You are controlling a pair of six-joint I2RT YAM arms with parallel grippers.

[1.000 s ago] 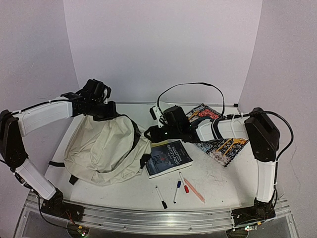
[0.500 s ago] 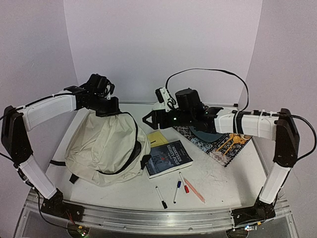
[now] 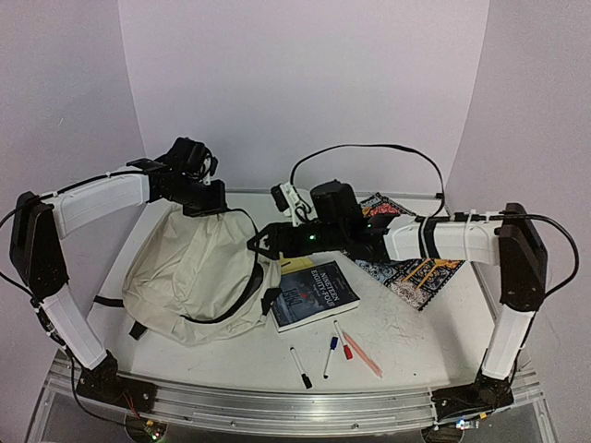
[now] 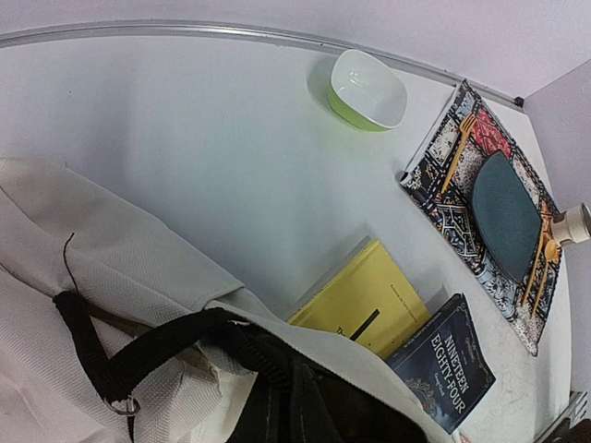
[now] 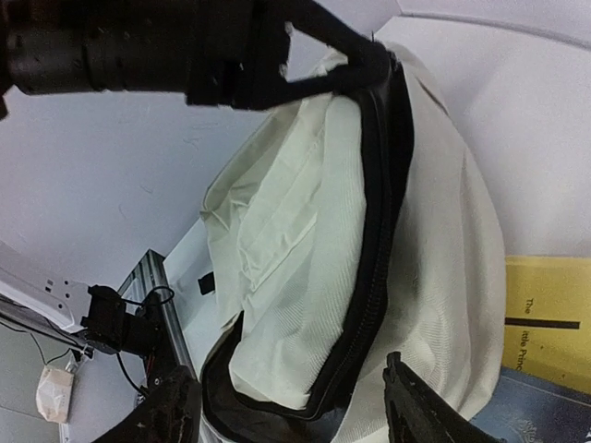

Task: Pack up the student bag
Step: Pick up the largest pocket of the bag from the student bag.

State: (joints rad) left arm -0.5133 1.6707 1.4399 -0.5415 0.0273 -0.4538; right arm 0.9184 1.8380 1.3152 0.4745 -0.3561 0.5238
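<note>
The bag (image 3: 189,277) sits on the left half of the surface (image 3: 406,332), slumped, with its top toward the far edge and its black zipper rim facing the middle. The left end effector (image 3: 212,205) is pinched tight on the bag's top edge and holds that bit of fabric up off the surface. The right end effector (image 3: 262,244) hangs just beside the zipper rim with its fingers (image 5: 416,406) spread wide apart – nothing clamped, and the rim shows between them in the wrist view.

A blue book (image 3: 314,295) lies mid-surface, touching the bag's right side, with a yellow book (image 4: 363,303) half tucked under it. A few markers (image 3: 330,356) are scattered toward the near edge. A patterned placemat (image 3: 420,272) lies by the right edge, and a green bowl (image 4: 367,89) sits near the far edge.
</note>
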